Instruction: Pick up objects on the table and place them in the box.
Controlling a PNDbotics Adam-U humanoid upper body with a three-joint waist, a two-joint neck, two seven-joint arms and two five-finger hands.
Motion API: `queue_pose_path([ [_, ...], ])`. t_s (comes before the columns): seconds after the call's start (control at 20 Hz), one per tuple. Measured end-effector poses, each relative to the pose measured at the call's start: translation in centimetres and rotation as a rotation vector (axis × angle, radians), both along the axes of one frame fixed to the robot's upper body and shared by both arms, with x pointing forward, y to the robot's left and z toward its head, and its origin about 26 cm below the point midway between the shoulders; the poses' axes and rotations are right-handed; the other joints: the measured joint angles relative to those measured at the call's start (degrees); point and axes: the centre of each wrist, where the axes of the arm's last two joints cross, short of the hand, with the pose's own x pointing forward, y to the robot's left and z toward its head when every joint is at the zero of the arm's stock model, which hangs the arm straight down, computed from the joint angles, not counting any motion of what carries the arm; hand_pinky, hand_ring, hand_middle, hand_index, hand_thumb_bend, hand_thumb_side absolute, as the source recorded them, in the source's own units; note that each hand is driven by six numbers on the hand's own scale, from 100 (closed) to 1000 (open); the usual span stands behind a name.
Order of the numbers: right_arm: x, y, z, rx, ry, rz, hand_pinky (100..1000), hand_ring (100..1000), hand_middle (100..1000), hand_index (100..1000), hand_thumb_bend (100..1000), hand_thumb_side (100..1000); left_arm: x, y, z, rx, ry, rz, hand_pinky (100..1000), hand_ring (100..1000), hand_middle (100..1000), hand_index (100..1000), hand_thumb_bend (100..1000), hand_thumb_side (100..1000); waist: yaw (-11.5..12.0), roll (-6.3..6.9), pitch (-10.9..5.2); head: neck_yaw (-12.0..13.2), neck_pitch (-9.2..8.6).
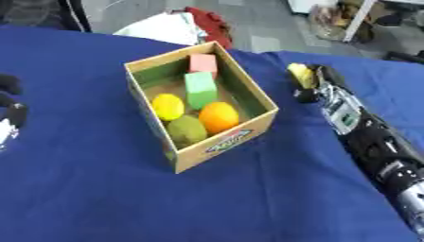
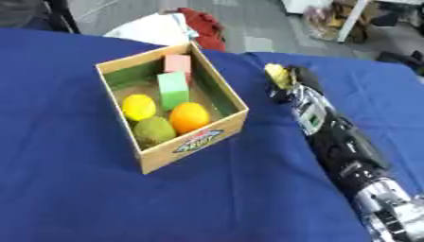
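Five things already sit in the open cardboard box: a pink block at the far end, a green block leaning against it, and a yellow lemon-like fruit, an orange fruit and a dull green fruit packed toward the near wall. The right hand lies stretched across the blue-covered desk, just right of the box, its fingers closed on a small yellow object, likely the last item to go in. Open cloth lies between hand and box rim, so the path left looks free; the wall must be cleared. The left hand shows at the left edge, fingers unreadable.
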Motion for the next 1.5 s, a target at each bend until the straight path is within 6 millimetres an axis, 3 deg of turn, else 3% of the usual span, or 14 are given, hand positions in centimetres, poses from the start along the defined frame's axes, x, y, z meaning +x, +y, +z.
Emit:
queue_pose_path([
  [0.2, -0.3, 0.8, 1.1, 0.026, -0.097, 0.041, 478, 460, 300, 425, 100, 100, -0.1, 0.2, -0.5, -0.003, 0.016, 0.01, 719, 601, 641, 778, 254, 491, -2.2, 0.0, -0.07, 0.1, 0.58],
  [0.4, -0.9, 2.5, 4.5, 0.011, -0.207, 0.181, 485, 461, 305, 428, 100, 100, -0.1, 0.7, -1.0, -0.017, 0.031, 0.033, 720, 602, 643, 783, 253, 484, -4.0, 0.0, -0.88, 0.0, 1.52],
  [0.6, -2.4, 6.3, 9.1, -0.053, -0.291, 0.418, 507, 474, 318, 440, 100, 100, 0.0, 1.0, -1.2, -0.034, 0.033, 0.058, 721, 603, 646, 796, 234, 475, -4.4, 0.0, -2.28, -0.1, 2.22],
  [0.8, -4.2, 10.5, 11.6, -0.131, -0.272, 0.671, 514, 479, 324, 447, 100, 100, 0.0, 1.2, -1.3, -0.053, 0.03, 0.081, 721, 603, 647, 798, 233, 473, -4.4, 0.0, -2.87, -0.3, 2.51],
  [0.85, -4.6, 11.1, 11.8, -0.147, -0.258, 0.713, 626, 602, 458, 588, 100, 202, 0.0, 1.2, -1.3, -0.057, 0.032, 0.084, 721, 604, 646, 798, 223, 466, -4.3, 0.0, -2.97, -0.4, 2.51],
  [0.9, -4.7, 12.2, 11.8, -0.184, -0.223, 0.773, 633, 615, 478, 624, 100, 233, 0.0, 1.2, -1.4, -0.065, 0.033, 0.084, 721, 604, 646, 798, 223, 466, -3.8, 0.01, -3.12, -0.7, 2.51],
  [0.95, -4.7, 13.6, 11.7, -0.231, -0.183, 0.841, 645, 665, 602, 755, 100, 348, 0.1, 1.0, -1.4, -0.074, 0.033, 0.083, 721, 604, 646, 797, 223, 468, -3.2, 0.01, -3.32, -1.0, 2.5],
  [1.0, -4.7, 15.1, 11.5, -0.271, -0.145, 0.899, 648, 672, 615, 767, 100, 365, 0.1, 0.9, -1.4, -0.081, 0.034, 0.081, 721, 604, 646, 797, 223, 468, -2.8, 0.01, -3.54, -1.1, 2.49],
  [1.05, -4.5, 16.2, 11.2, -0.301, -0.109, 0.938, 676, 732, 742, 872, 137, 486, 0.1, 0.9, -1.5, -0.086, 0.035, 0.08, 721, 604, 646, 797, 223, 469, -2.7, 0.01, -3.67, -1.2, 2.48],
  [1.1, -4.2, 16.7, 10.6, -0.318, -0.073, 0.959, 683, 745, 764, 894, 148, 506, 0.1, 0.8, -1.5, -0.09, 0.035, 0.078, 721, 604, 646, 797, 224, 469, -2.7, 0.01, -3.71, -1.3, 2.48],
  [1.15, -3.9, 17.1, 10.0, -0.331, -0.04, 0.972, 722, 798, 855, 959, 175, 558, 0.1, 0.7, -1.5, -0.094, 0.037, 0.076, 721, 604, 645, 796, 225, 468, -2.8, 0.01, -3.71, -1.4, 2.48],
  [1.2, -3.7, 17.4, 9.6, -0.341, -0.015, 0.982, 722, 798, 855, 959, 175, 558, 0.1, 0.7, -1.5, -0.097, 0.038, 0.074, 721, 604, 645, 796, 225, 468, -2.9, 0.01, -3.75, -1.4, 2.48],
  [1.35, -3.5, 17.6, 9.0, -0.369, 0.019, 0.995, 786, 870, 971, 1000, 201, 613, 0.1, 0.7, -1.5, -0.099, 0.039, 0.073, 722, 604, 646, 796, 226, 469, -3.3, 0.01, -4.12, -1.2, 2.48],
  [1.5, -3.5, 17.3, 8.8, -0.37, 0.029, 0.979, 810, 899, 995, 1000, 227, 623, 0.1, 0.6, -1.6, -0.105, 0.041, 0.071, 723, 605, 647, 796, 228, 470, -4.0, 0.01, -4.42, -0.7, 2.48],
])
